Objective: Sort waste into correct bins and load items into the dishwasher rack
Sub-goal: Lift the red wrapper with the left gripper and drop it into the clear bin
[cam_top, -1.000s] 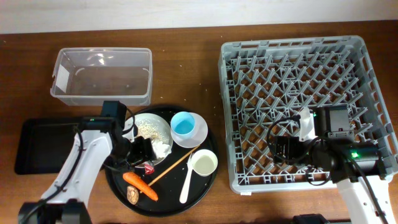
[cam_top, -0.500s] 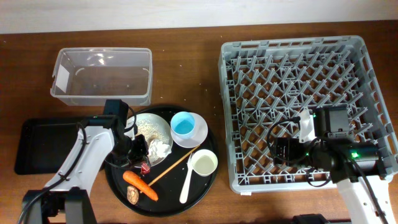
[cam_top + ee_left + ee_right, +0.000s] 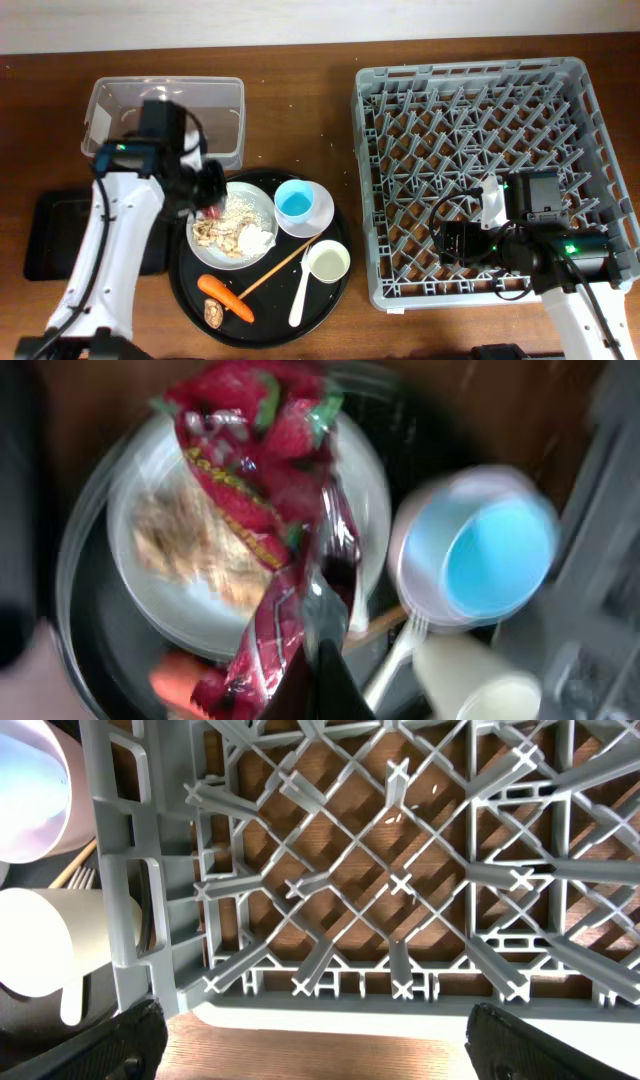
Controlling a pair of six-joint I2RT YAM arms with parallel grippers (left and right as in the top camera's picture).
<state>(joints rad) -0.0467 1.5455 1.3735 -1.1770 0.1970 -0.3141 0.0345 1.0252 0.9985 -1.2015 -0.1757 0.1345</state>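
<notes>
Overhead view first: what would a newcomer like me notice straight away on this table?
The big grey dishwasher rack fills the right side of the table. On the left, the left gripper holds a red strawberry-printed wrapper over the white plate, beside a bright light-blue cup.

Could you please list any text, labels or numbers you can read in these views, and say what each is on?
Red wrapper: yellow lettering beside strawberry pictures, too blurred to read.
White label on the clear tub: too small to show any print.
Nothing else carries readable text.
</notes>
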